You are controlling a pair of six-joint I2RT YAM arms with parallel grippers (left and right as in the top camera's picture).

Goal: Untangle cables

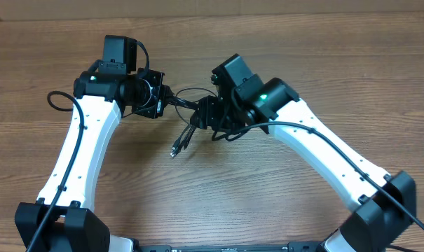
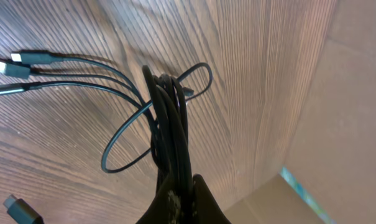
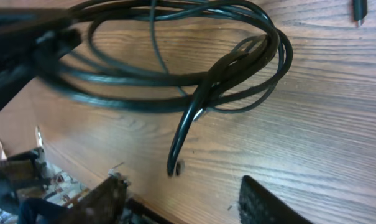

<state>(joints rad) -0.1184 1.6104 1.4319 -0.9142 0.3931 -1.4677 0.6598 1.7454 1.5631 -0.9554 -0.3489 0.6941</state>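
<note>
From overhead, thin black cables (image 1: 186, 105) with small silver-grey ends are bunched near the middle of the brown wood-grain table (image 1: 303, 56), between the two white arms. The black left gripper (image 1: 171, 100) reaches in from the left and meets the bundle's left end. The black right gripper (image 1: 197, 117) sits just to the right of the bundle. A few strands trail toward the near side and end in plug tips (image 1: 176, 148) above the wood.

In the left wrist view, the left gripper (image 2: 178, 198) is clamped tight on the cables (image 2: 170, 124). They run out from between its fingers as a thick bunch, with one open loop swinging out to the left. Three plug tips (image 2: 17, 62) hang at the left edge above the table (image 2: 256, 74), and another sits in the lower left corner.

In the right wrist view, the right gripper (image 3: 181, 202) has its jaws apart and holds nothing; only bare table (image 3: 324, 124) shows between them. The cables (image 3: 175, 74) coil across the top of the view. One strand curves down toward the gripper and ends just short of it.
</note>
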